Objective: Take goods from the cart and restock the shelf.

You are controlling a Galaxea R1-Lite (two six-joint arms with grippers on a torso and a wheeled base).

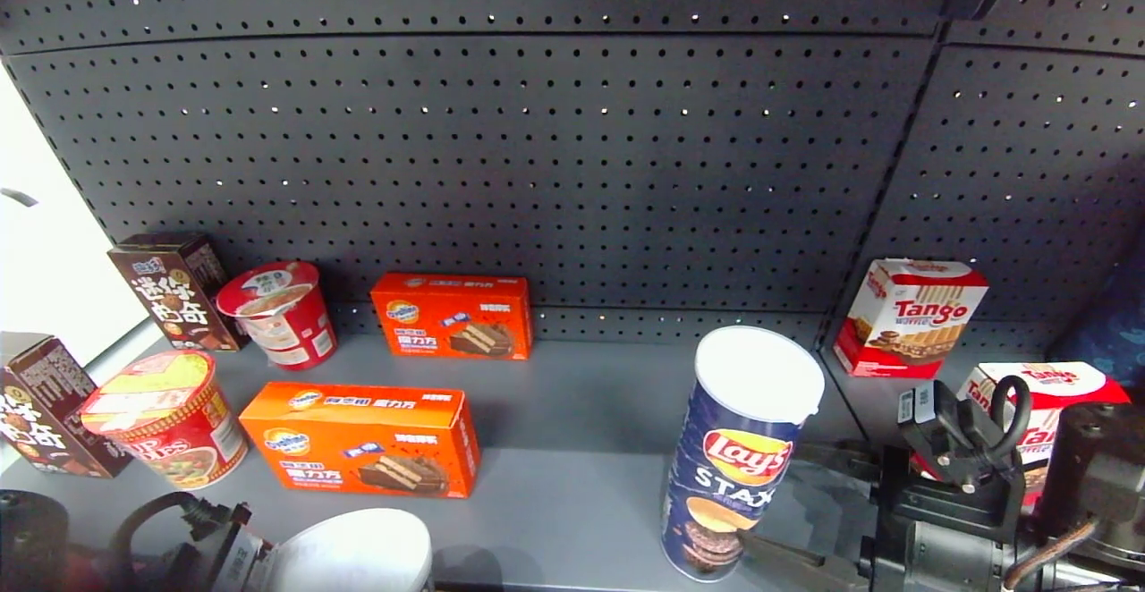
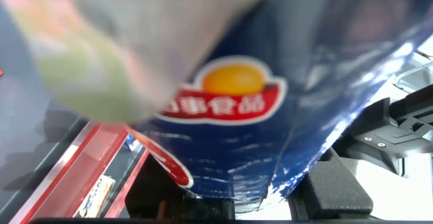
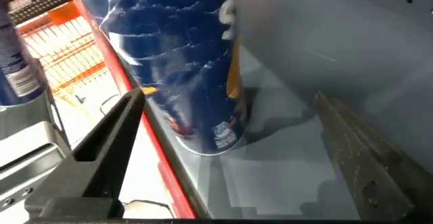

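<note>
On shelf (image 1: 572, 431), R end effector (image 3: 230, 102) released round can (image 1: 742, 449); L end effector (image 2: 247, 190) grasps tube (image 1: 358, 547).

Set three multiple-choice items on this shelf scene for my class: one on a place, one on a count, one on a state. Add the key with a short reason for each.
1. Where does the blue chip can stand?
A. On a noodle cup
B. On the shelf, between the orange boxes and the wafer boxes
C. Flat against the pegboard

2. How many orange boxes are on the shelf?
A. One
B. Two
C. Four

3. What state is the blue chip can in?
A. Lying on its side
B. Upright, lid off
C. Upright, white lid on

Key: B, its base rests on the grey shelf floor; B, one behind, one in front; C, the lid faces up.
</note>
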